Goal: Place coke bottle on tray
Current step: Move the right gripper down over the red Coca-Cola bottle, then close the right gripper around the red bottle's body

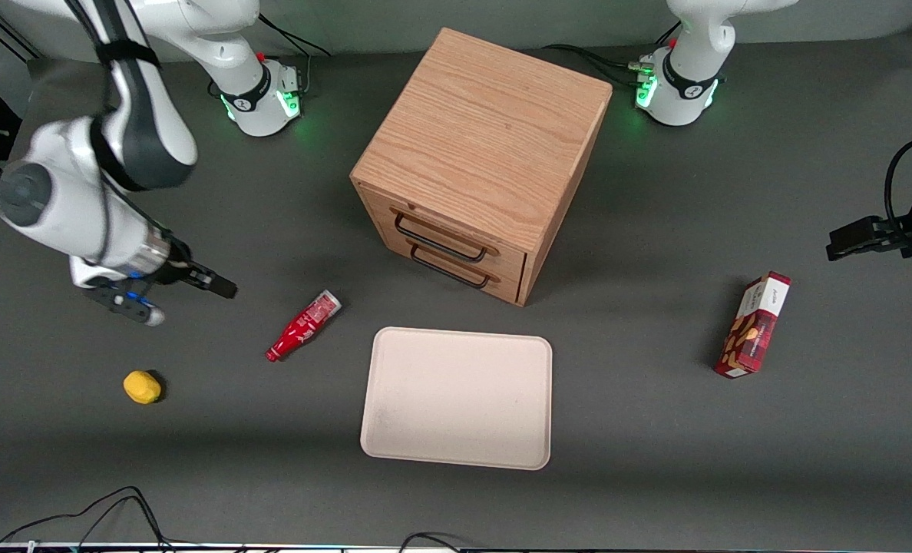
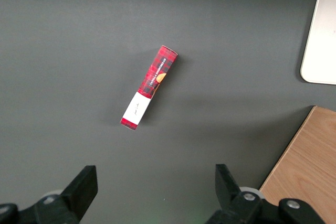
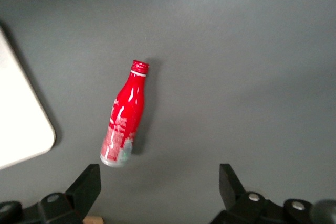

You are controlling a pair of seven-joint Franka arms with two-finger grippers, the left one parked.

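The coke bottle (image 1: pixel 302 326) lies on its side on the dark table, close beside the tray's (image 1: pixel 456 395) short edge, toward the working arm's end. It is red with white script, a red cap and a silvery base. The cream tray lies flat with nothing on it. My right gripper (image 1: pixel 212 283) hovers above the table, apart from the bottle and farther toward the working arm's end. In the right wrist view the gripper (image 3: pixel 159 184) is open and empty. There the bottle (image 3: pixel 125 116) lies just ahead of one finger, with a corner of the tray (image 3: pixel 18 124) beside it.
A wooden two-drawer cabinet (image 1: pixel 479 161) stands just past the tray, farther from the front camera. A small yellow object (image 1: pixel 142 386) lies nearer the front camera than the gripper. A red snack box (image 1: pixel 753 326) lies toward the parked arm's end. Cables run along the table's front edge.
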